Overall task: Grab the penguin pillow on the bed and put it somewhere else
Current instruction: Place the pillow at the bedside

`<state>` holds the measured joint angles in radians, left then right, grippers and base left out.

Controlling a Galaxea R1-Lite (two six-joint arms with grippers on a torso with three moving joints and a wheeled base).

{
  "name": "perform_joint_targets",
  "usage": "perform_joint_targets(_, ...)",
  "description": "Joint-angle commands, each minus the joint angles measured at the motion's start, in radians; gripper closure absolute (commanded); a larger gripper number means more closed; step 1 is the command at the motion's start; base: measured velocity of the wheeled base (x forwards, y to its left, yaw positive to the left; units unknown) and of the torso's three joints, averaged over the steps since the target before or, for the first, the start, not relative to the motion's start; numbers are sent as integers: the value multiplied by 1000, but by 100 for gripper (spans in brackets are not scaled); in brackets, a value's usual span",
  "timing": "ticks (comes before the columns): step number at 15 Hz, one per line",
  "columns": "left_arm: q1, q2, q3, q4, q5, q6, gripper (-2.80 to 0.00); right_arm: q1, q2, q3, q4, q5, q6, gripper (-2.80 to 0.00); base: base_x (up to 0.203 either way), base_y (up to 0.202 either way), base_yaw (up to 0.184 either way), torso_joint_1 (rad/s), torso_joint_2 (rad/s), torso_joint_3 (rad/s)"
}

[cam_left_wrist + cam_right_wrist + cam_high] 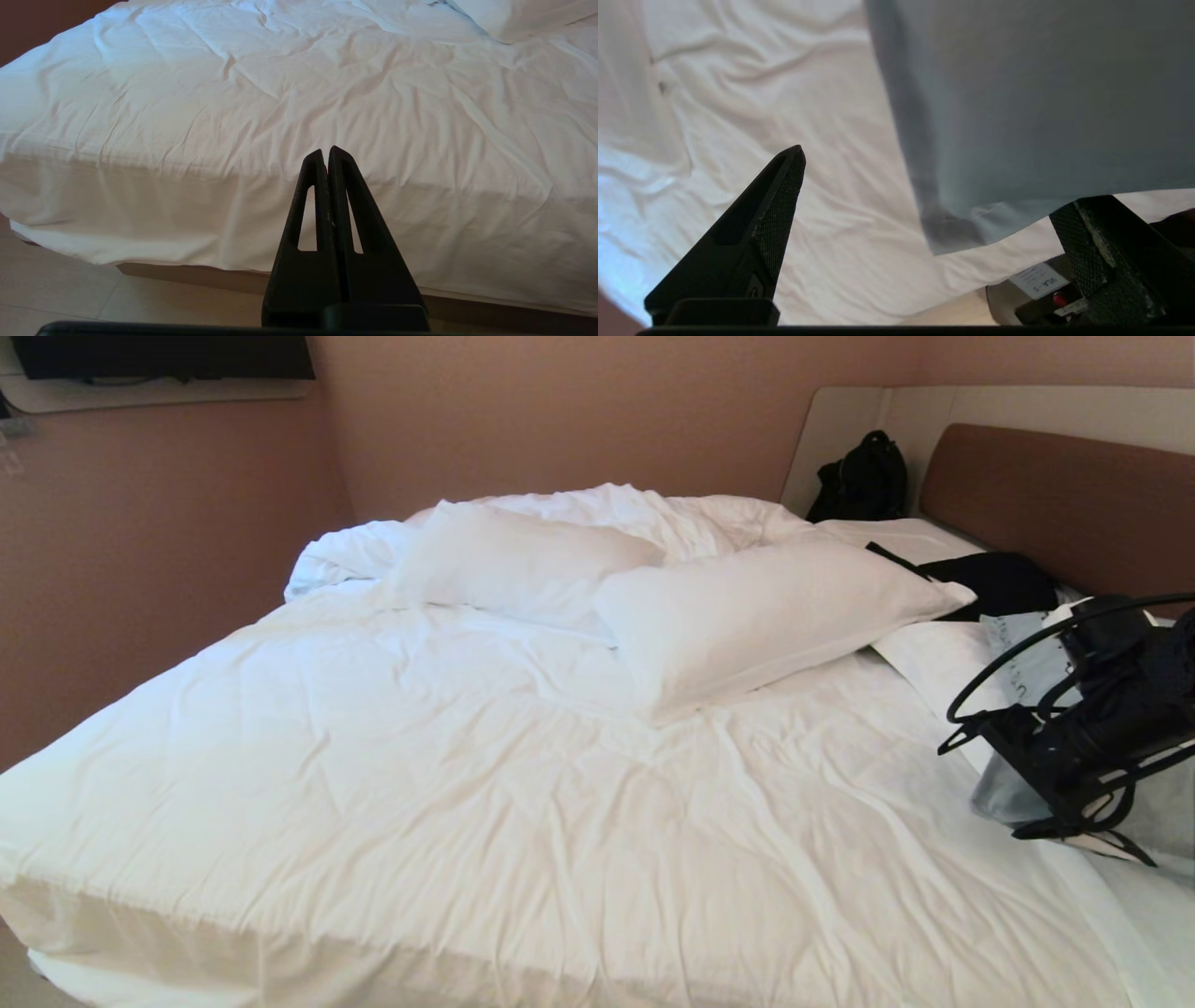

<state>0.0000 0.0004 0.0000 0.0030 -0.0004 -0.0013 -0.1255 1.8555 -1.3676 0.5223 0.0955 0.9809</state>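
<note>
Partly behind the right end effector [1088, 784], the penguin pillow [1013, 649], print unseen.

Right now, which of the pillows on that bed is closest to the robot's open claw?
The pale blue-grey pillow beside the right gripper; the two plain white pillows lie farther off.

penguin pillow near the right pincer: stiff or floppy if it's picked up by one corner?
Probably floppy: the penguin pillow is soft cloth, and its corner looks thin between the open right pincer fingers. Likely light for its size, so one corner may carry it, sagging. The cloth looks matte; slipping seems unlikely.
</note>
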Motion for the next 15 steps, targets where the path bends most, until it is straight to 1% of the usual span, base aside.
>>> perform_joint_targets(1, 0, 0, 0, 0, 0, 1, 0, 2, -2, 11, 10, -135, 6, -280, 0, 0, 0, 0, 0, 0)
perform_joint_targets(4, 0, 0, 0, 0, 0, 0, 0, 2, 8, 21, 4, -192, 8, -280, 0, 0, 0, 0, 0, 0)
perform_joint_targets(9, 0, 0, 0, 0, 0, 0, 0, 1, 50, 18, -2, -213, 9, -280, 0, 0, 0, 0, 0, 0)
perform_joint_targets(10, 0, 0, 0, 0, 0, 0, 0, 1, 51, 18, -2, -212, 10, 0, 0, 0, 0, 0, 0, 0)
perform_joint_targets(15, 0, 0, 0, 0, -1, 0, 0, 1, 43, 15, -2, -214, 10, 0, 0, 0, 0, 0, 0, 0)
